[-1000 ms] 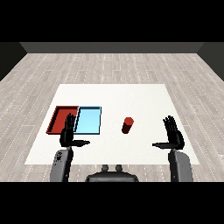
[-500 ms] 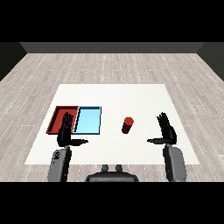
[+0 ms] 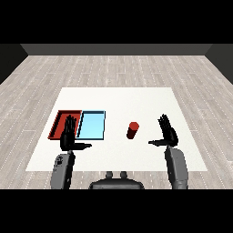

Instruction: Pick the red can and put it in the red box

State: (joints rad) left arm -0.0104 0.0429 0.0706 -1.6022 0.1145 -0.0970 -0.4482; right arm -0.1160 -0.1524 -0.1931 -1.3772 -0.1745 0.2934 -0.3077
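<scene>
The can (image 3: pixel 133 130) is standing upright on the tabletop (image 3: pixel 118 98), right of the blue tray (image 3: pixel 92 125). The right hand (image 3: pixel 167 132) is hovering nearby, fingers spread, seemingly readying a grasp; the left hand (image 3: pixel 69 136) is idling, fingers straight, over the red tray (image 3: pixel 60 121).

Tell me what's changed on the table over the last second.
The right robot hand has moved inward toward the can, fingers open, not touching it. Nothing was grasped or released. The left robot hand stays open over the red tray, and the can and the blue tray haven't moved.
</scene>
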